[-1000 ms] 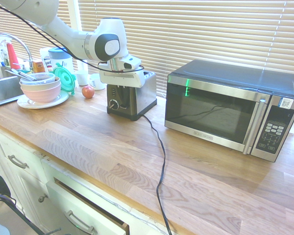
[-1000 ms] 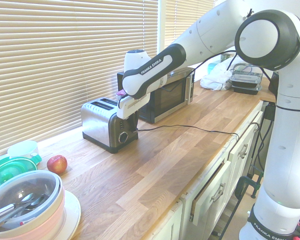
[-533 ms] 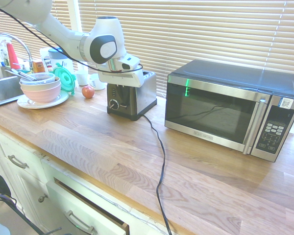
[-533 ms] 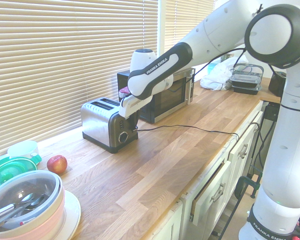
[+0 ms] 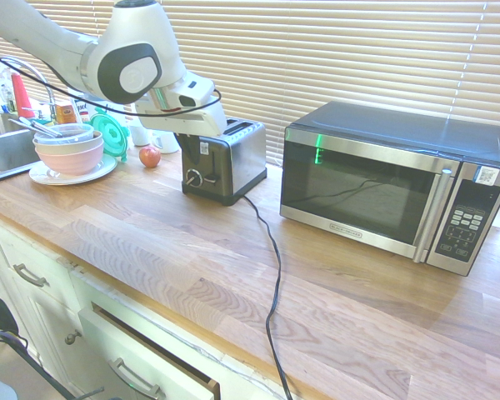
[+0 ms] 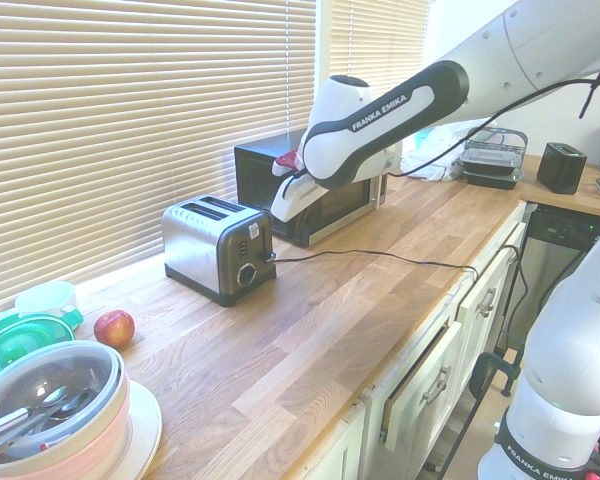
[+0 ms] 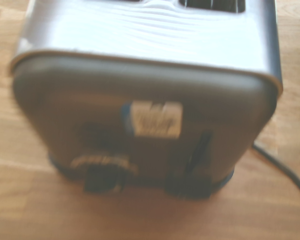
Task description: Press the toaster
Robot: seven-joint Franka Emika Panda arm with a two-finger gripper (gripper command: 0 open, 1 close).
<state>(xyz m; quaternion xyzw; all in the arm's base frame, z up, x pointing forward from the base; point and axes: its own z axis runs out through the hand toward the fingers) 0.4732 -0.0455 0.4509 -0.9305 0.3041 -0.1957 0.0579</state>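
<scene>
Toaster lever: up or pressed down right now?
Down. In the wrist view the lever sits low on the toaster's end, about level with the dial, below its dark slot.

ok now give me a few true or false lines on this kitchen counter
1. The toaster has bread sticking out of its slots. False: no bread sticks out.
2. The apple lies between the toaster and the bowls. True.
3. The microwave door is wide open. False: it is shut.
4. The bowls sit on a plate. True.
5. The toaster lies on its side. False: it stands upright.
</scene>
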